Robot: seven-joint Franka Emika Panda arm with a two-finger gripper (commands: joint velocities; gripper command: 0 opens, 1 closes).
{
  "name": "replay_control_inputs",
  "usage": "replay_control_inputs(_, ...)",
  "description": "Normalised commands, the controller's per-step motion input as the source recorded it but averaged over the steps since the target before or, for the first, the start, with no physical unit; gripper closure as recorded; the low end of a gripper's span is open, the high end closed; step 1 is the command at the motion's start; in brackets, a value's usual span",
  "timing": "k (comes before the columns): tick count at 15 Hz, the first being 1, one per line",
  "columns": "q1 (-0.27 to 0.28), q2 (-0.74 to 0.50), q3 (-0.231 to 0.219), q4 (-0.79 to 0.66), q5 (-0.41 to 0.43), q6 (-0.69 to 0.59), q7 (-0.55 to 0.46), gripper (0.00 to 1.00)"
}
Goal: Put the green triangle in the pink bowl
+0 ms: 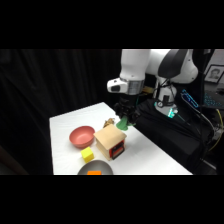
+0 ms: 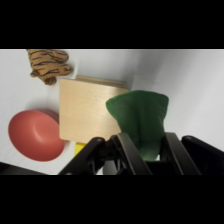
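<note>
My gripper (image 1: pixel 123 119) hangs above the table's middle, shut on the green triangle (image 1: pixel 122 124). In the wrist view the green triangle (image 2: pixel 139 120) fills the space between the two black fingers of the gripper (image 2: pixel 146 144) and is lifted over the right edge of the wooden box (image 2: pixel 87 112). The pink bowl (image 1: pixel 81 136) sits on the table left of the box; in the wrist view the pink bowl (image 2: pixel 35 135) lies at the lower left, and nothing shows inside it.
The wooden box (image 1: pixel 111 141) with a red front stands right under the gripper. A yellow cube (image 1: pixel 88 155) lies between the pink bowl and a grey bowl (image 1: pixel 95 169) holding something orange. A tiger-striped toy (image 2: pixel 48 65) lies beyond the box.
</note>
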Motion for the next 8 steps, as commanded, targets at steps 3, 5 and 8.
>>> replay_control_inputs(3, -0.133, 0.24, -0.09, 0.5, 0.163, -0.25, -0.29, 0.94)
replay_control_inputs(5, -0.117, 0.34, -0.071, 0.57, 0.171, -0.24, -0.25, 0.94)
replay_control_inputs(8, -0.106, 0.4, -0.052, 0.59, 0.189, -0.23, -0.23, 0.94)
